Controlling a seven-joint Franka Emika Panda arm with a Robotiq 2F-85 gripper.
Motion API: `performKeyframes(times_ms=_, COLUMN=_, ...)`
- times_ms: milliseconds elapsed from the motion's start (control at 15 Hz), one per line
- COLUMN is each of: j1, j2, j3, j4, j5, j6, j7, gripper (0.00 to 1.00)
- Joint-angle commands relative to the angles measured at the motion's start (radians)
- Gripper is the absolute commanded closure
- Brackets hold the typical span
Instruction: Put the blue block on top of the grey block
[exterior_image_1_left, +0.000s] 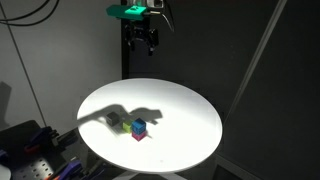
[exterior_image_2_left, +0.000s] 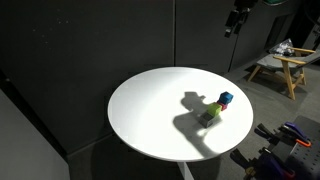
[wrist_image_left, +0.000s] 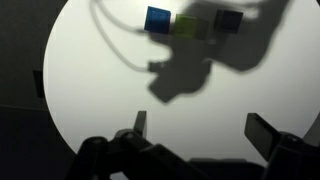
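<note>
The blue block (wrist_image_left: 158, 18) lies at the end of a short row of cubes near the table's far edge in the wrist view. A yellow-green cube (wrist_image_left: 187, 25) is in the middle of the row, and the grey block (wrist_image_left: 228, 20) is at the other end, dark in shadow. In both exterior views the blue block (exterior_image_1_left: 139, 125) (exterior_image_2_left: 226, 99) seems to sit on a magenta cube (exterior_image_1_left: 139, 135). My gripper (exterior_image_1_left: 141, 40) (exterior_image_2_left: 236, 22) hangs high above the round white table (exterior_image_1_left: 185, 110), open and empty. Its fingers (wrist_image_left: 200, 128) frame bare tabletop.
The arm's shadow (wrist_image_left: 185, 75) falls across the table and the cubes. Dark panels surround the table. A wooden armchair (exterior_image_2_left: 280, 65) stands behind it. Cables and gear (exterior_image_1_left: 30, 150) lie beside the table's base.
</note>
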Motion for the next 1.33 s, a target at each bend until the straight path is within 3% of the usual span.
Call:
performKeyframes(times_ms=0, j1=-0.004, j2=0.082, j3=-0.009, j4=0.056, j5=0.039, j6=0.014, j7=-0.023, gripper=0.00)
performKeyframes(times_ms=533, j1=-0.030, j2=0.241, j3=0.001, j4=0.097, j5=0.056, j6=0.025, j7=-0.029, gripper=0.00)
performKeyframes(times_ms=1067, j1=-0.038, j2=0.340, j3=0.010, j4=0.073, j5=0.033, j6=0.177, j7=0.019, gripper=0.00)
performKeyframes(times_ms=1267, j1=-0.041, j2=0.350, j3=0.013, j4=0.068, j5=0.033, j6=0.177, j7=0.015, gripper=0.00)
